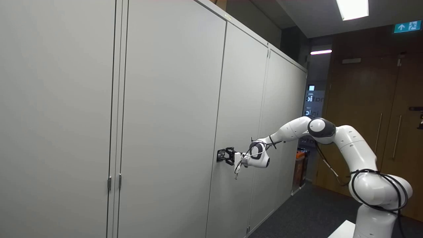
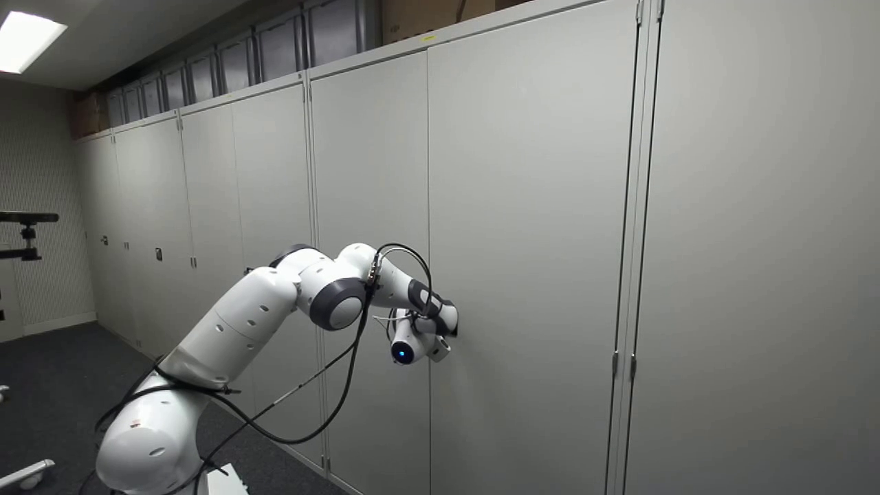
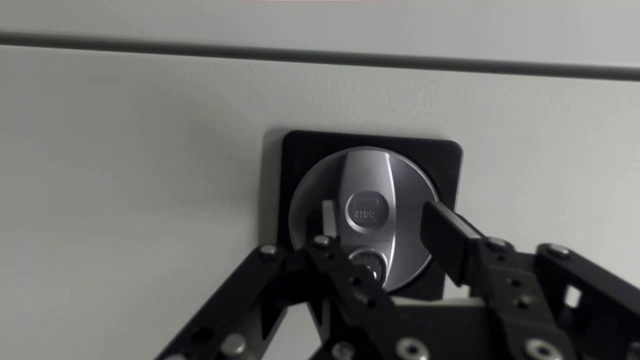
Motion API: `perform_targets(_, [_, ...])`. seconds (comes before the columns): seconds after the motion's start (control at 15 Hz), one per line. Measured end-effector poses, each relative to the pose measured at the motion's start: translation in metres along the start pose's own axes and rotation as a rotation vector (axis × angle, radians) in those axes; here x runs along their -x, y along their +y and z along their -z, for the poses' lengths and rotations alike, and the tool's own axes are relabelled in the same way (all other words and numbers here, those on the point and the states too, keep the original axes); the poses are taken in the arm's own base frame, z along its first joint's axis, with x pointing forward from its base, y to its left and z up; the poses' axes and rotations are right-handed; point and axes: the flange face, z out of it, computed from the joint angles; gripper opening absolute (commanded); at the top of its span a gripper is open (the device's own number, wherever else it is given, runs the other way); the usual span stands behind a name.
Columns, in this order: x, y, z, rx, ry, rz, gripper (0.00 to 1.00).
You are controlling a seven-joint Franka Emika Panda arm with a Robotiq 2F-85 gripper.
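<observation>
Closest to view, the gripper (image 3: 382,222) is held with jaws parted astride the ridge (image 3: 370,175) of a silver knob (image 3: 407,210), which is set in a black plate (image 3: 445,170) on a cabinet door (image 3: 125,175).

I saw dark carpeted floor (image 1: 304,209) meeting the grey cabinets (image 1: 175,115) — at four o'clock in an exterior view, an orange-topped bin (image 1: 297,172) stood on it; at eight o'clock in an exterior view, a white castored leg (image 2: 26,474).
</observation>
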Motion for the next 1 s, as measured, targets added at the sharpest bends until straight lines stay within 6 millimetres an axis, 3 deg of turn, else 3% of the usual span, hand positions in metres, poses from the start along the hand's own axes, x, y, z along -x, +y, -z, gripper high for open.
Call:
perform_targets(0.13, [-0.0018, -0.0060, -0.0038, -0.011, 0.004, 0.000, 0.48])
perform_targets(0.2, [-0.0019, -0.0079, -0.0045, -0.010, 0.004, 0.000, 0.47])
perform_targets(0.27, [-0.0020, -0.0081, -0.0044, -0.003, 0.004, 0.000, 0.40])
perform_targets(1.0, [-0.0017, -0.0070, -0.0039, 0.005, 0.004, -0.001, 0.38])
